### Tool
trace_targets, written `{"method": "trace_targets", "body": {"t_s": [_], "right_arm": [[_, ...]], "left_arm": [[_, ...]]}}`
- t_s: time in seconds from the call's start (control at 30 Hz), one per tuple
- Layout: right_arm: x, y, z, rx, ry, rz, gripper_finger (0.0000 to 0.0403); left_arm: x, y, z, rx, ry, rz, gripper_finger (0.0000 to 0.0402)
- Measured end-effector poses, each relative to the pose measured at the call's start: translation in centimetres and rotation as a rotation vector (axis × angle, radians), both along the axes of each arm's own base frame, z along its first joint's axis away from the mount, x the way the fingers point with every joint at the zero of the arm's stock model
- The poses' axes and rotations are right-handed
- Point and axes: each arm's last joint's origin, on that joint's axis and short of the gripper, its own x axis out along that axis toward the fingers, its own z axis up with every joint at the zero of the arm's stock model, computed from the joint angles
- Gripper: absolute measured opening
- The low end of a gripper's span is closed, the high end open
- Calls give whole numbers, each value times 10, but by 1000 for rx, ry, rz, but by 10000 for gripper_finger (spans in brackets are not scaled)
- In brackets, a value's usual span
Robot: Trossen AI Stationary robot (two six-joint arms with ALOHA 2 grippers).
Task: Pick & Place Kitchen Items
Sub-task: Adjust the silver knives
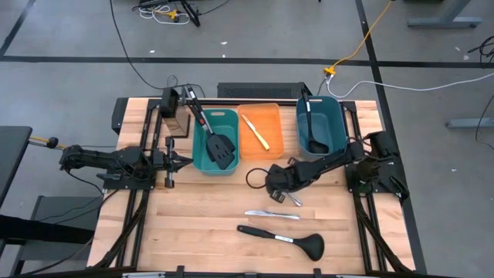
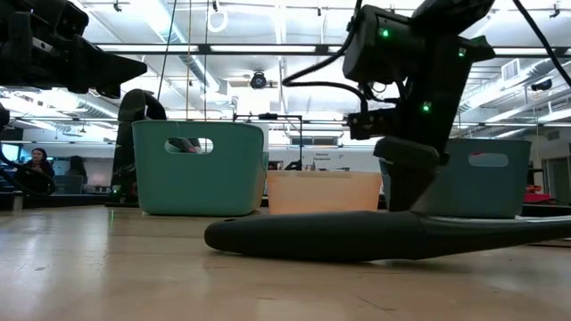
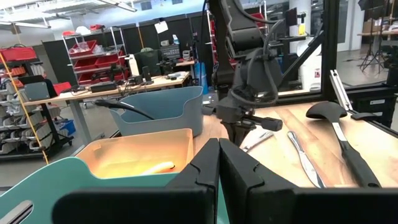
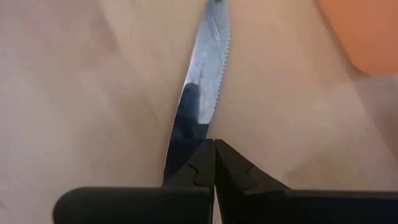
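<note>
On the table, the right gripper (image 4: 214, 144) is closed and empty just above a knife (image 4: 202, 93); the left gripper (image 3: 219, 163) waits closed, empty.

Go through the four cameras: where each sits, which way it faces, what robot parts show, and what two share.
High: overhead, facing straight down; both arms, left gripper, right gripper.
Low: tabletop level, facing across the black ladle towards the bins; one arm descends.
Left wrist: past its shut fingers over the orange bin.
Right wrist: down past its shut fingers onto a table knife.
Shared: the ladle in high and low.
</note>
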Motion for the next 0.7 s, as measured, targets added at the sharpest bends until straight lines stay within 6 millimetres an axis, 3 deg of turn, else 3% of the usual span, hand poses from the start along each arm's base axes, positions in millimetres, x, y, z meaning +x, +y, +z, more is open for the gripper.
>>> {"method": "trace_targets", "body": {"t_s": [0.7], "right_arm": [[11,27,3,106,-138,140,6]], "left_arm": [[0,0,0,0,0,0,16]]}}
